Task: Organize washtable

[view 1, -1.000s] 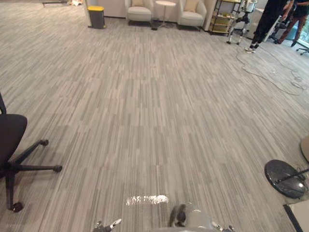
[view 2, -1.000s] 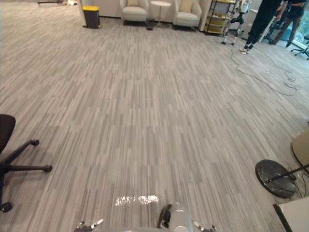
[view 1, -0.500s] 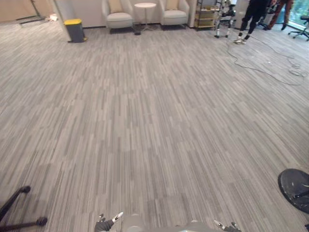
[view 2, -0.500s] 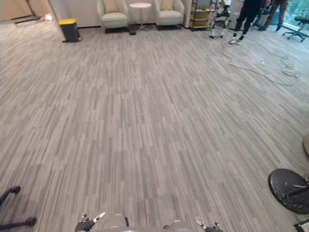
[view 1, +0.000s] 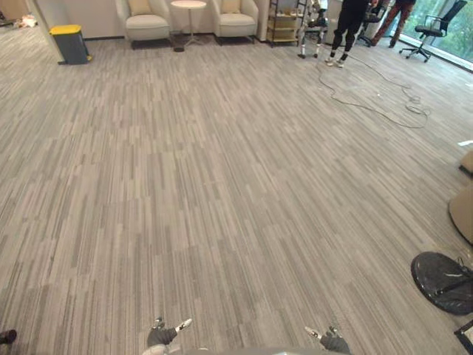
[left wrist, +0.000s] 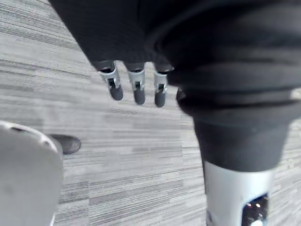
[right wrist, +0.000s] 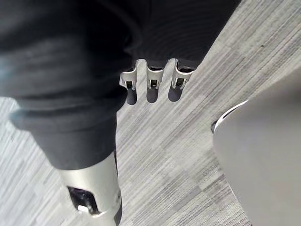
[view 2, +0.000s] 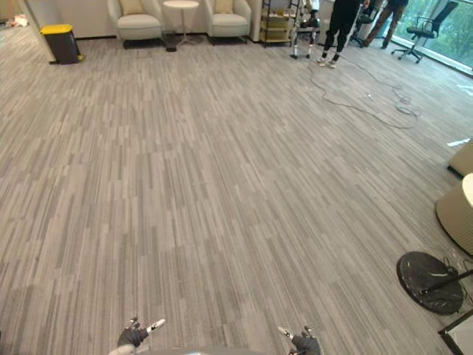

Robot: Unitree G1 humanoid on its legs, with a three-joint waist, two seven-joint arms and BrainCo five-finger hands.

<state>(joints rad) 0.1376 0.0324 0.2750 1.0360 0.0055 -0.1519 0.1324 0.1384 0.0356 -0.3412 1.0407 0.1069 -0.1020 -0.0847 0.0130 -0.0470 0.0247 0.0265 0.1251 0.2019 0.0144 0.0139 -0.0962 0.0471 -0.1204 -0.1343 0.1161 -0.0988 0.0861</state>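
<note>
Both hands hang low and hold nothing: the left hand (view 1: pixel 164 335) at 7 o'clock and the right hand (view 1: pixel 330 341) at 5 o'clock, each with its fingers (left wrist: pixel 136 89) straight and relaxed over grey striped carpet floor (view 1: pixel 222 185). Over the last second the view has swung rightward; the black office chair has slipped off at 9 o'clock, while a round black stand base (view 1: pixel 442 281) sits at 4 o'clock. No washtable is visible, so I judge the robot is turning to find it.

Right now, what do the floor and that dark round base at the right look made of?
The floor looks like low-pile carpet tile: matte grey streaks in rectangular blocks, though it could be vinyl. The round base looks like dark marbled stone or coated metal, with pale veins and a slight sheen.
</note>
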